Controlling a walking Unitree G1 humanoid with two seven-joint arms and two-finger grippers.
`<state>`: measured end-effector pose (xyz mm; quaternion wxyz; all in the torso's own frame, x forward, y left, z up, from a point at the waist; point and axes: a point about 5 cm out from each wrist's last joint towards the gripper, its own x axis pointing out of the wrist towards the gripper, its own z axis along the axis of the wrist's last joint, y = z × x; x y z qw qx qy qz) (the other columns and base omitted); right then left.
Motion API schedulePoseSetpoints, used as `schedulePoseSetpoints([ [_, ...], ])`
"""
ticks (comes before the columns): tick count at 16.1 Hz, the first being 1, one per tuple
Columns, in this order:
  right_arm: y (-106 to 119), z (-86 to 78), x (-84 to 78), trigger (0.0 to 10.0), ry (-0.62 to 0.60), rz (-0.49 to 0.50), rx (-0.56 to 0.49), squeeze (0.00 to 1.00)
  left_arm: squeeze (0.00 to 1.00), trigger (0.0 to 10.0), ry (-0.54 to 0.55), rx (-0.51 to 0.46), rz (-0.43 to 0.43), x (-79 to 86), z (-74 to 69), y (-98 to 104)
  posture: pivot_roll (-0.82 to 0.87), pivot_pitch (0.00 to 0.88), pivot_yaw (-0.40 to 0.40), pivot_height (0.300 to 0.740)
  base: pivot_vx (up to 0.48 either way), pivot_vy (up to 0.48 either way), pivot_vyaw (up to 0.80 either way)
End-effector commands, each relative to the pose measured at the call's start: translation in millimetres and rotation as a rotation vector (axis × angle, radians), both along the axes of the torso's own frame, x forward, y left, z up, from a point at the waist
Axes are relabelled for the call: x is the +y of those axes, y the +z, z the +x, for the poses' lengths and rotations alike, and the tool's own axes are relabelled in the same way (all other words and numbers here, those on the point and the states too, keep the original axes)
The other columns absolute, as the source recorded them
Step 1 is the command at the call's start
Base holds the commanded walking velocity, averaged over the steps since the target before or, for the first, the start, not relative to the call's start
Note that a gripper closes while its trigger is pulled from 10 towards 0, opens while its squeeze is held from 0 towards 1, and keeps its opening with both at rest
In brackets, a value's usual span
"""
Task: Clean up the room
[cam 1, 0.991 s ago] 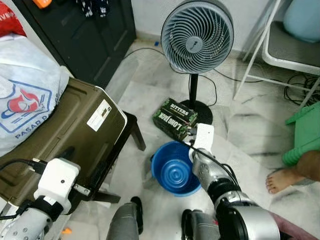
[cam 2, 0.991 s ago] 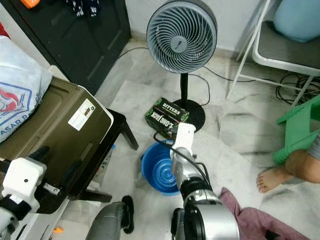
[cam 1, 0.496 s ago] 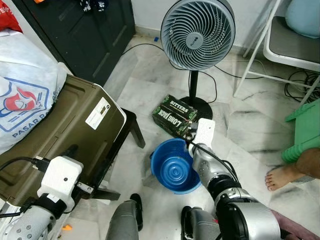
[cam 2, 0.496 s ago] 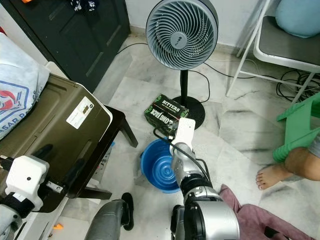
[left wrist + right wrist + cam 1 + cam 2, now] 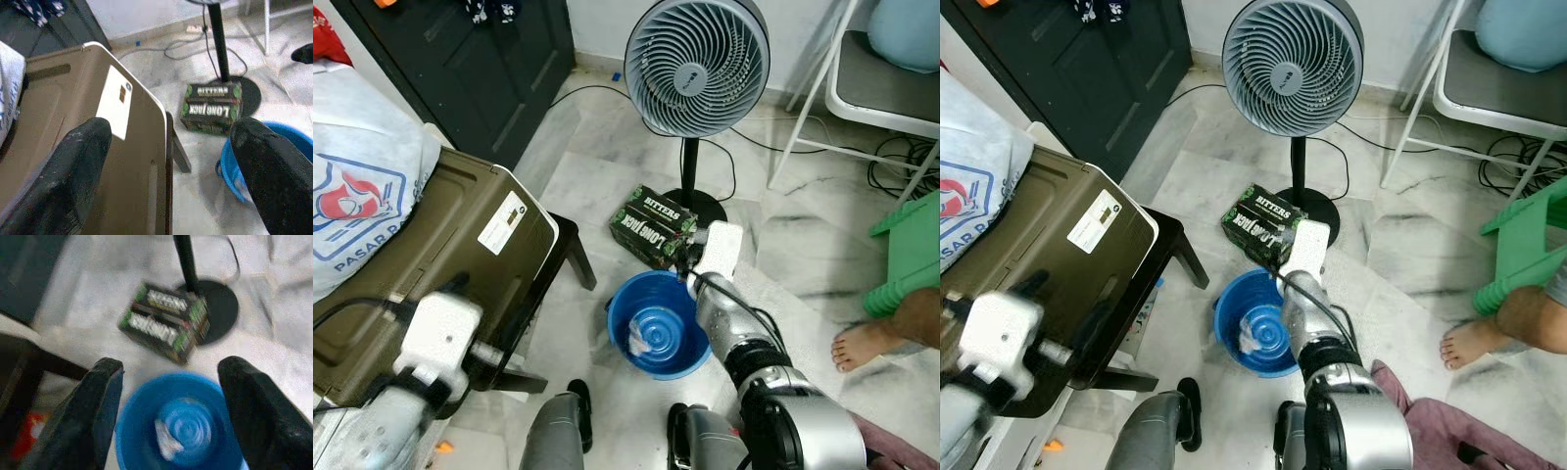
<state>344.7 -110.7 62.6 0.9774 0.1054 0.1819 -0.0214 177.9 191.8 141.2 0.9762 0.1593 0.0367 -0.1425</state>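
Wrapper (image 5: 165, 442) in basin (image 5: 142, 396), below right pincer (image 5: 168, 416)

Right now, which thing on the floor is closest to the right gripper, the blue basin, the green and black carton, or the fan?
The blue basin: the open right gripper hangs directly above it, while the green and black carton and the fan lie farther off.

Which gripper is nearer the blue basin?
Right. The right gripper hangs open just above the blue basin, which holds a white scrap. The left gripper is off to the side, open over the olive case.
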Motion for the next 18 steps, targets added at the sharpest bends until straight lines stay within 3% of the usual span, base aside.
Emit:
schedulePoseSetpoints([
  [1,-3.7,-4.5,2.6,10.0,0.02,0.019,0.016,1.0,0.0,10.0,0.011,0.014,0.001,0.0,2.3,-5.2,0.15,0.22,0.045,0.74,0.0,0.0,0.0],
  [3,5.9,-10.9,3.6,10.0,0.072,0.057,-0.01,1.0,0.0,10.0,-0.003,-0.023,-0.026,-9.2,15.3,-4.8,0.11,0.178,0.037,0.74,0.0,0.0,0.0],
  [6,25.2,-24.4,-2.1,10.0,0.239,-0.049,-0.134,1.0,0.0,10.0,0.0,-0.088,-0.048,-15.7,42.1,-2.3,0.06,0.105,0.032,0.74,0.0,0.0,0.0],
  [7,30.9,-27.7,-5.4,10.0,0.261,-0.03,-0.171,1.0,0.0,10.0,0.006,-0.111,-0.058,-16.7,51.3,-0.4,0.05,0.069,0.029,0.74,0.0,0.0,0.0],
  [8,31.9,-30.4,-12.3,10.0,0.273,-0.075,-0.196,1.0,0.0,10.0,0.009,-0.131,-0.063,-18.3,59.2,0.9,0.03,0.032,0.029,0.74,0.0,0.0,0.0],
  [9,31.0,-41.0,-21.2,10.0,0.285,-0.125,-0.208,1.0,0.0,10.0,0.02,-0.151,-0.077,-19.8,64.3,1.3,0.03,0.004,0.027,0.74,0.0,0.0,0.0],
  [11,32.0,-55.0,-31.4,10.0,0.28,-0.127,-0.218,1.0,0.0,10.0,0.05,-0.18,-0.121,-20.4,67.8,2.8,0.01,0.0,0.015,0.74,0.0,0.0,0.0],
  [14,47.6,-67.9,-49.7,10.0,0.217,-0.2,-0.361,1.0,0.0,10.0,0.139,-0.216,-0.19,-15.9,72.8,3.1,-0.03,0.0,-0.02,0.74,0.0,0.0,0.0],
  [15,50.0,-68.0,-53.2,10.0,0.206,-0.203,-0.369,0.36,0.0,10.0,0.153,-0.216,-0.184,-14.7,72.3,0.5,-0.03,0.0,-0.021,0.74,0.0,0.0,0.0],
  [16,51.9,-69.0,-56.9,10.0,0.187,-0.204,-0.374,0.0,0.0,10.0,0.171,-0.211,-0.181,-13.0,69.6,-3.5,-0.04,0.0,-0.021,0.74,0.0,0.0,0.0],
  [18,51.5,-75.3,-55.5,10.0,0.177,-0.211,-0.375,0.0,0.0,10.0,0.194,-0.203,-0.181,-12.4,62.4,-9.6,-0.03,0.0,-0.023,0.74,0.0,0.0,0.4],
])
